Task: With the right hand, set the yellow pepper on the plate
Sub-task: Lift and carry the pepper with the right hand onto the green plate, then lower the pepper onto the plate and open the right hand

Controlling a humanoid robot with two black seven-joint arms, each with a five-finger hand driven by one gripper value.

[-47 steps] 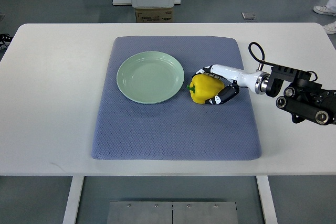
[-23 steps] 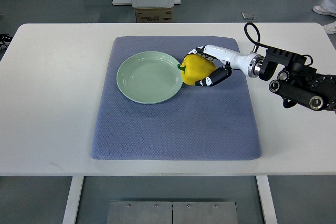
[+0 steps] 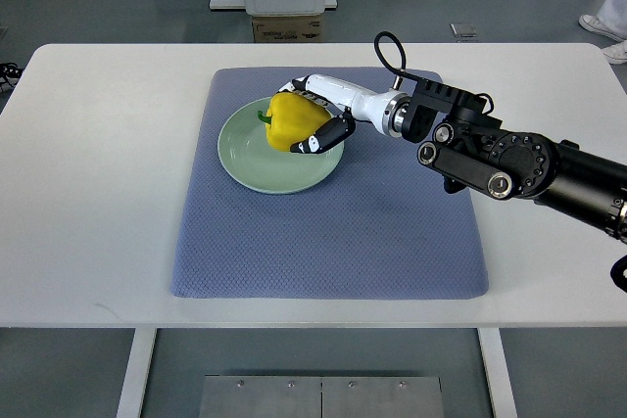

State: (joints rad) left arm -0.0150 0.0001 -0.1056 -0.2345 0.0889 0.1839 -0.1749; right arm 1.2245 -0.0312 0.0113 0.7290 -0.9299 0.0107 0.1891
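Sitting left of centre in the frame, on a blue-grey mat point(image 3: 323, 232) that covers the middle of the white desk point(image 3: 98, 173), is the pale green plate point(image 3: 257, 162). Over its upper right part sits the yellow pepper point(image 3: 294, 120), its green stem pointing left toward the plate's middle. Whether the pepper already rests on the plate or hangs just above it, I cannot tell from this steep angle.

Directly to the right of the pepper, the right hand point(image 3: 323, 115) wraps it from that side: white fingers point(image 3: 312, 85) curl over its top edge and a dark-tipped one closes beneath, so the hand is clamped on the pepper. Its arm runs off to the right edge of the frame.

By my reckoning what matters now is height: the pepper lies within the plate's rim, so lowering and letting go should do. No left arm shows.
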